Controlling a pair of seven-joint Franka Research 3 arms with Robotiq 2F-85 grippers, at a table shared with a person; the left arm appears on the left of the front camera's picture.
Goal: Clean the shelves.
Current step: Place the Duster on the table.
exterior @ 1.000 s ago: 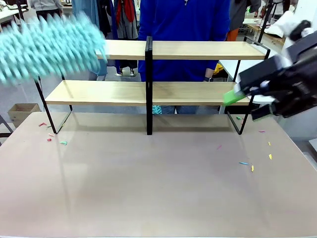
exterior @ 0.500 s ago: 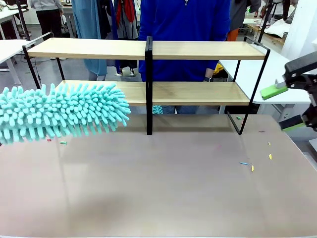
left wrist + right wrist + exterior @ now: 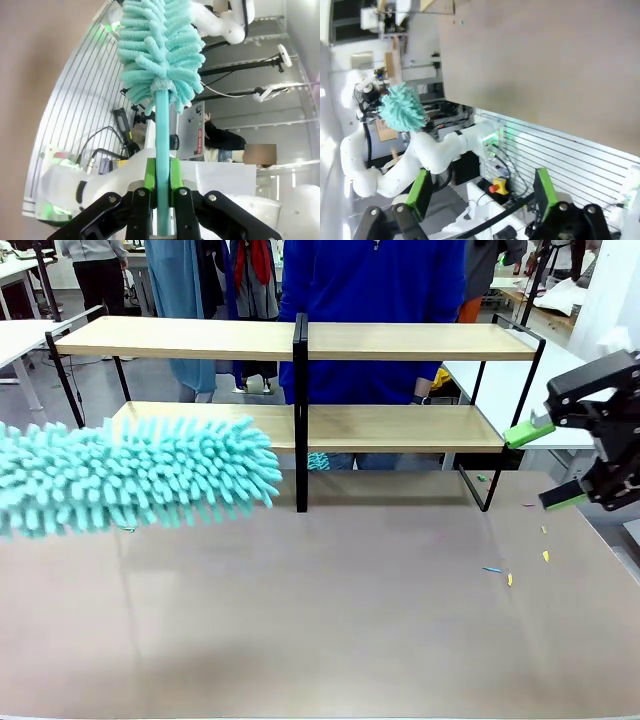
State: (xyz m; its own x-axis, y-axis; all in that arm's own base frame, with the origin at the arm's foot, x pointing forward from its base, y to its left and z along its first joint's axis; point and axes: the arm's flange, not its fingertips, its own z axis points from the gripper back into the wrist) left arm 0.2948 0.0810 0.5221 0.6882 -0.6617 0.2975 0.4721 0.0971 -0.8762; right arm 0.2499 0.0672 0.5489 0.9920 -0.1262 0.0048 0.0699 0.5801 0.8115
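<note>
Your duster (image 3: 135,478) now sits further right before the shelves (image 3: 400,342), left gripper (image 3: 161,187) clamped on its handle, right gripper (image 3: 548,465) jaws apart.

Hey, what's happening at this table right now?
The robot is dusting a rack. Its left gripper is shut on the handle of a fluffy teal duster, whose head hangs in front of the left half of the shelves, level with the lower board. The right gripper hovers open and empty off the rack's right end. A person in blue stands behind the shelves. Small coloured scraps lie on the tabletop.
</note>
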